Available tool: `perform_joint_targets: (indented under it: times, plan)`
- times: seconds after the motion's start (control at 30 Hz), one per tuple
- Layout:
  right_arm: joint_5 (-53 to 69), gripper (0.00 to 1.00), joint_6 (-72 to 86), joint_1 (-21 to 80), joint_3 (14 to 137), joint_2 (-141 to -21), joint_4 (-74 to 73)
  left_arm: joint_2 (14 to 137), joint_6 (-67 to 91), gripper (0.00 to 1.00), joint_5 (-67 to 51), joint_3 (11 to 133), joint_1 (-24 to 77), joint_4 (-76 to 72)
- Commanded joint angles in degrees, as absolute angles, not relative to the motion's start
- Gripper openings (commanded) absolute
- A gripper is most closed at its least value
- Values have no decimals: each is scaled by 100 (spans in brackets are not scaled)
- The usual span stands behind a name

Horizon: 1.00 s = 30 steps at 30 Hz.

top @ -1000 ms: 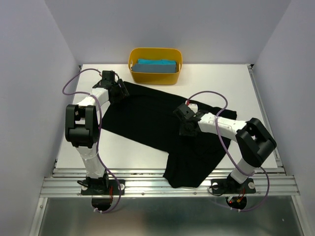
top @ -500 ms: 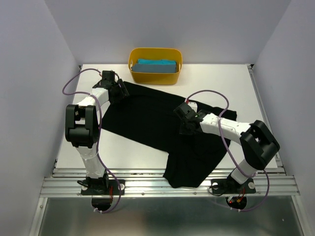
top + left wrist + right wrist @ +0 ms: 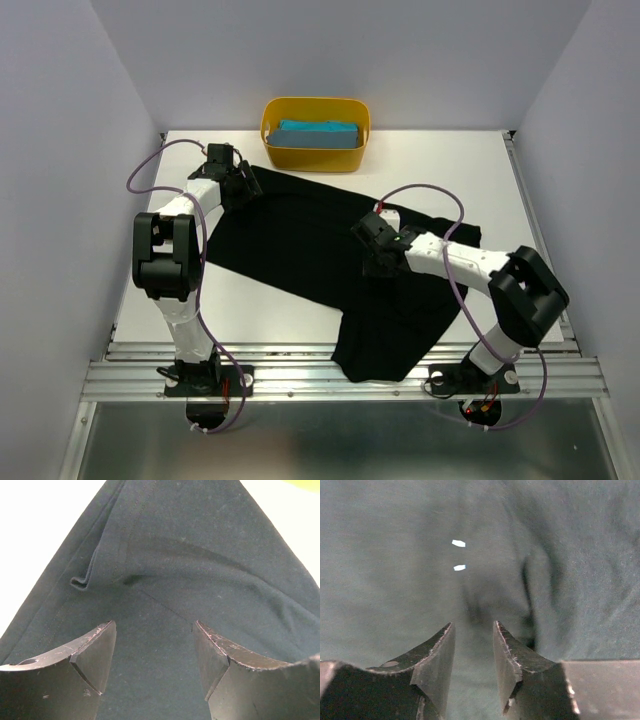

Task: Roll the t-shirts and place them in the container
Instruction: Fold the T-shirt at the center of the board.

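A black t-shirt (image 3: pixel 300 240) lies spread flat across the table, its lower end hanging over the near edge. My left gripper (image 3: pixel 243 185) rests at the shirt's far left corner. Its jaws are open wide over the dark cloth (image 3: pixel 165 570), near a small folded hem, and nothing sits between the fingers (image 3: pixel 95 650). My right gripper (image 3: pixel 374 262) sits low over the shirt's middle right. Its jaws stand a narrow gap apart above a crease in the cloth (image 3: pixel 475 607). The teal-blue t-shirt (image 3: pixel 318 133) lies folded in the yellow tub.
The yellow tub (image 3: pixel 315 157) stands at the back centre, just behind the shirt's far edge. Bare white table (image 3: pixel 460 170) shows at the back right and along the left front. Grey walls close in on both sides. Purple cables loop over each arm.
My right gripper has shifted slightly left over the shirt, with its elbow swinging outward. The left arm and the shirt have not moved.
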<state>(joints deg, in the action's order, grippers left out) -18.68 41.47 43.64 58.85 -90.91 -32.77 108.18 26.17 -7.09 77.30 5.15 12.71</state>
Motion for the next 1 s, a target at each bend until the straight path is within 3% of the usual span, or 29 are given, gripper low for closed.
perform_joint_targets:
  times: [0.0, 0.17, 0.27, 0.3, 0.37, 0.47, 0.57, 0.6, 0.63, 0.7, 0.97]
  plan:
    - [-2285, 42, 4306, 4412, 5889, -9570, -3630, 10564, 2566, 73, -677, 7770, 510, 1257]
    - [-2311, 40, 4333, 4412, 5766, -9677, -3498, 10582, 2575, 73, -685, 7796, 510, 1257]
    - [-2373, 31, 4342, 4412, 5748, -9738, -3472, 10617, 2575, 73, -729, 7822, 519, 1248]
    - [-2364, 22, 4324, 4412, 5757, -9738, -3472, 10626, 2575, 73, -721, 7831, 519, 1248]
    - [-2347, 14, 4315, 4412, 5766, -9703, -3489, 10617, 2558, 73, -712, 7831, 519, 1248]
    - [-2250, 12, 4289, 4412, 5757, -9528, -3481, 10617, 2558, 73, -721, 7796, 510, 1231]
    - [-2224, 16, 4245, 4412, 5774, -9448, -3498, 10643, 2566, 73, -747, 7787, 510, 1213]
    - [-2215, 20, 4228, 4412, 5774, -9457, -3498, 10652, 2566, 73, -747, 7778, 518, 1213]
    - [-2215, 32, 4210, 4412, 5783, -9466, -3515, 10635, 2575, 73, -747, 7770, 510, 1204]
    - [-2206, 39, 4210, 4412, 5801, -9510, -3507, 10626, 2575, 73, -738, 7752, 519, 1195]
    - [-2276, 39, 4210, 4412, 5862, -9475, -3525, 10652, 2558, 73, -729, 7770, 519, 1213]
